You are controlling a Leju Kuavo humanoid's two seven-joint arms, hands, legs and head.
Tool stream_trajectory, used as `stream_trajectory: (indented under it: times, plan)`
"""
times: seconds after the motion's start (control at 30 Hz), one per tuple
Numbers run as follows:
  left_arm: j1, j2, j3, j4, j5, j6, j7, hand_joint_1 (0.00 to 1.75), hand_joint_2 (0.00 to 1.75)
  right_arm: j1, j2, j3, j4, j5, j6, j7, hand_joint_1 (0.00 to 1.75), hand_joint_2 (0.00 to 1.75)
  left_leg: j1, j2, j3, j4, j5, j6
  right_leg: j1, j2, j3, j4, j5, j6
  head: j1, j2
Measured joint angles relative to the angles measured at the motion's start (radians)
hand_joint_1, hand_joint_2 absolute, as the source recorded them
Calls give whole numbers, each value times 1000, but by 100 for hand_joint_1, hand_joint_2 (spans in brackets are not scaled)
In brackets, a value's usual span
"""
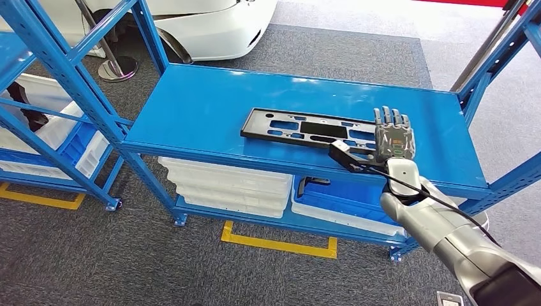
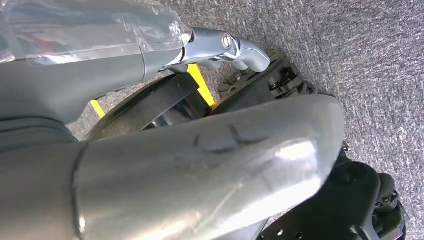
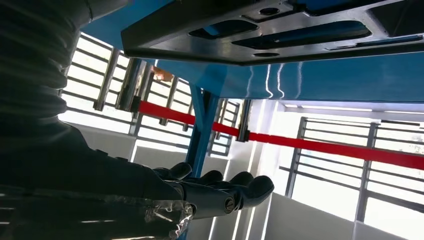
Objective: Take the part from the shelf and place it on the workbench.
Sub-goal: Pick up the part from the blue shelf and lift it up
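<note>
**Op A:** What can't you make out from your end?

**Op B:** Plenty. My left wrist view looks down past grey arm covers at grey carpet (image 2: 380,60), and I can't pick out the left hand there, so I can't tell how its fingers lie. In the head view the shelf (image 1: 210,108) cuts off at its right post, and the white car (image 1: 210,25) behind it is cropped by the top edge. The bins (image 1: 223,182) on the lower level are half hidden under the blue top.

**Op A:** And the part?

**Op B:** The part (image 1: 306,129) lies flat on the top of the shelf, towards the right half. It's a long, thin black plate, matte, with rectangular and slotted cutouts and small round holes. In my right wrist view its top face shows upside down at the top as a dark ribbed frame against glossy blue sheet metal.

**Op A:** Right hand?

**Op B:** My right hand (image 1: 393,137) is over the part's right end, back of the hand up, fingers (image 1: 389,116) straight and close side by side, holding nothing I can see. Whether the palm touches the plate I can't tell. A black block (image 1: 341,153) sticks out at the wrist, over the shelf's front edge. The arm is smooth silver with a black cable along it.
</note>
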Motion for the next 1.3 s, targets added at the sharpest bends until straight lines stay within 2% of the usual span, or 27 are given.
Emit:
stream_trajectory:
  times: [0.53,1.3]
  plan:
    - [0,0,0,0,0,-1,1,0,0,17,2,-50,32,-84,16,30,0,175,-1,0,-1,1,0,1,0,0,0,0,0,1,0,0]
    - [0,0,0,0,-4,-3,-7,0,0,34,3,-64,73,-164,16,1,0,175,-1,0,-5,2,1,3,0,0,-3,0,2,2,0,0]
